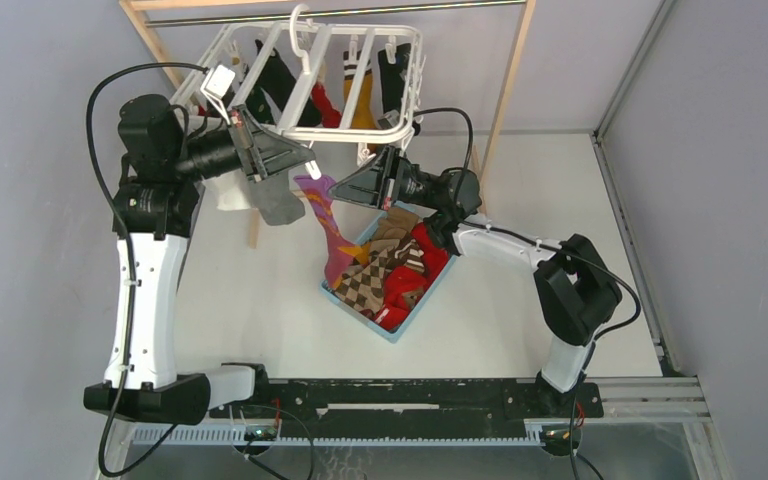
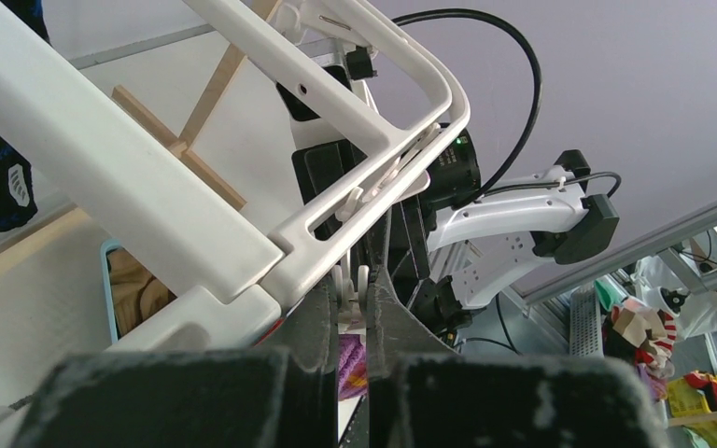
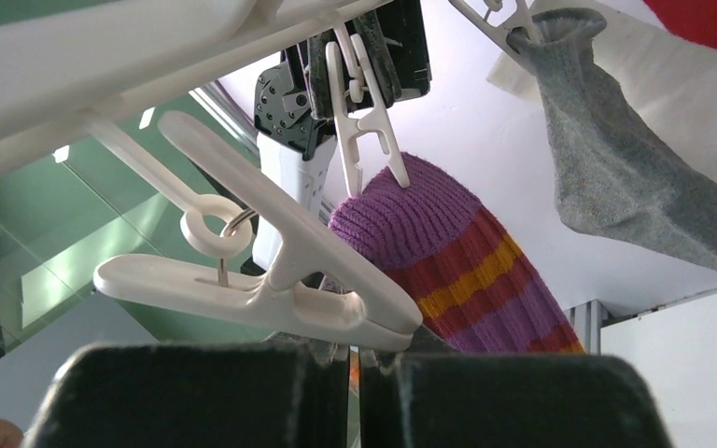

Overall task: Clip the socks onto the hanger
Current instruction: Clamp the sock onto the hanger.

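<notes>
- One purple striped sock (image 3: 448, 252) dangles under the hanger (image 2: 103, 159)'s front edge, cuff at a clip (image 3: 366, 121)
- left gripper (image 2: 353, 285) is clenched on that clip's top
- right gripper (image 3: 359, 353) pinched closed just beside the sock

White table (image 1: 260, 320), light-blue basket (image 1: 392, 337) on it

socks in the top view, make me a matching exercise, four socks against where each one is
1 purple striped sock
2 grey sock
3 argyle brown sock
4 mustard sock

a lying in the light-blue basket
b hanging under the far side of the hanger
c at a clip midway along the hanger's near edge
d hanging at the hanger's near left corner

Pairs: 1-c, 2-d, 3-a, 4-b
</notes>
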Tool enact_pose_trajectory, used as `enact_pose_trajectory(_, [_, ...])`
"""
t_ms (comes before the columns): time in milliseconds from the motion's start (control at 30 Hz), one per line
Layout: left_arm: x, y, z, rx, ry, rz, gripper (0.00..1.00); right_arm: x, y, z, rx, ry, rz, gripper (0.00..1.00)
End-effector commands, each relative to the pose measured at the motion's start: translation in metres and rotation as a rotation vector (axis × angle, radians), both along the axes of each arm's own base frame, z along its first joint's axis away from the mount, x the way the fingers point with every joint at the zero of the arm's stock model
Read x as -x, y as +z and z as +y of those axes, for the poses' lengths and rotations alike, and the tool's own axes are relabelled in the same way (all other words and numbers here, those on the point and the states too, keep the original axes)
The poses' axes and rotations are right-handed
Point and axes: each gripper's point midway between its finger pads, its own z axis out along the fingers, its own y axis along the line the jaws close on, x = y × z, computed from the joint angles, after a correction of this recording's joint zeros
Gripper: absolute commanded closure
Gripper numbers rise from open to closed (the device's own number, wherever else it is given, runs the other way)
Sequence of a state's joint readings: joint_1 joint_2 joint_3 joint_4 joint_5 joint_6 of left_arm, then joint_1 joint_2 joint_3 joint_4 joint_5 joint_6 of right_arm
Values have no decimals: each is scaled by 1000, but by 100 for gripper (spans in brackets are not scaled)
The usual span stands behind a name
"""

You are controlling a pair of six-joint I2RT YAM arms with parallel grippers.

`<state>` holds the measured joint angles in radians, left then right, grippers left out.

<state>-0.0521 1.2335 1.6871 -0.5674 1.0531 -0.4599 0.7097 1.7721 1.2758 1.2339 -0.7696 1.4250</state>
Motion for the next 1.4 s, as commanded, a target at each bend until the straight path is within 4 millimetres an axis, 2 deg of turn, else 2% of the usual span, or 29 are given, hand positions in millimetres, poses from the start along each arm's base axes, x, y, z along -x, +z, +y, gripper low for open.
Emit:
enact_pose_trajectory(0, [25, 6, -4, 7, -95, -9, 100, -21, 30, -21, -127, -90, 27, 100])
enact_pose_trajectory(167, [28, 8, -4, 7, -102, -17, 100, -23, 28, -27, -164, -122, 70, 100])
enact_pose_trajectory(333, [26, 10, -3, 10, -77, -20, 100, -12, 21, -21, -135, -176, 47, 100])
enact_pose_trajectory(533, [23, 13, -1, 16, -31, -21, 100, -2, 14, -17, -62, -334, 3, 100])
enact_pose_trajectory(833, [15, 14, 3, 37, 50, -13, 100, 7, -11, -18, 45, -525, -63, 100])
enact_pose_trajectory(933, [11, 10, 5, 43, 89, 4, 100, 10, -16, -18, 121, -655, -140, 100])
enact_pose_trajectory(1100, [6, 2, 9, 46, 158, 24, 100, 0, -16, -27, 232, -954, -210, 100])
enact_pose_trajectory(1367, [-2, -7, 14, 50, 239, 57, 100, -10, -12, -7, 297, -1132, -293, 100])
